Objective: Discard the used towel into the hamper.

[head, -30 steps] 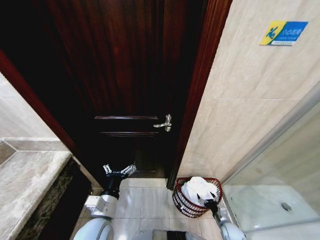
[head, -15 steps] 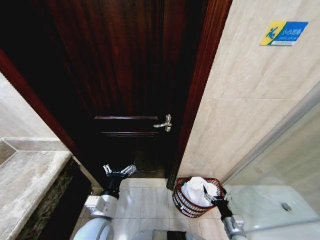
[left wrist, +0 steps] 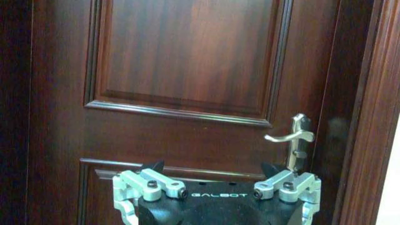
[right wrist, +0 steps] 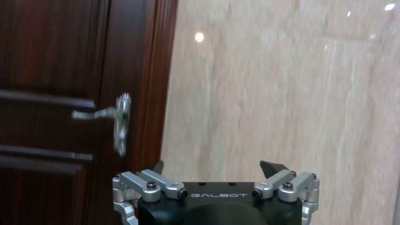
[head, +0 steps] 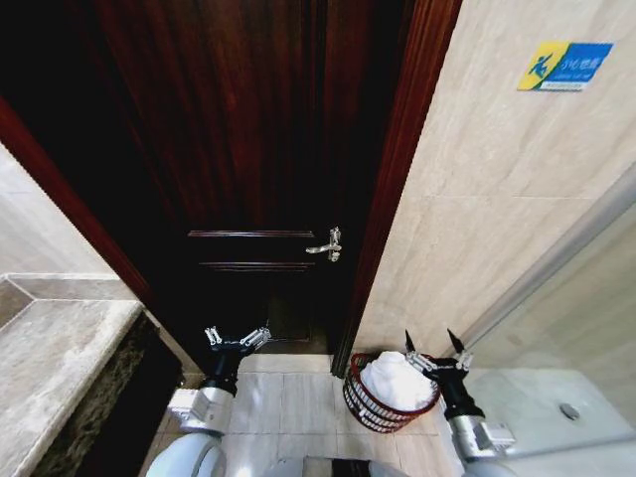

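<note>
While one towel [head: 396,382] fills one hamper [head: 363,396].

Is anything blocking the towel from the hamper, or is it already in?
Nothing visible blocks it: the white towel already lies inside the hamper. The right gripper is open and empty just above the rim; the left gripper is open near the door.

Each hand, left hand [left wrist: 212,180] and right hand [right wrist: 212,174], has a black body marked "GALBOT" in white lettering. Silver metal finger linkages with black screws flank the body. Fingertips [head: 407,342] are black and pointed. Wrist sections are black; forearm housings are light grey.
</note>
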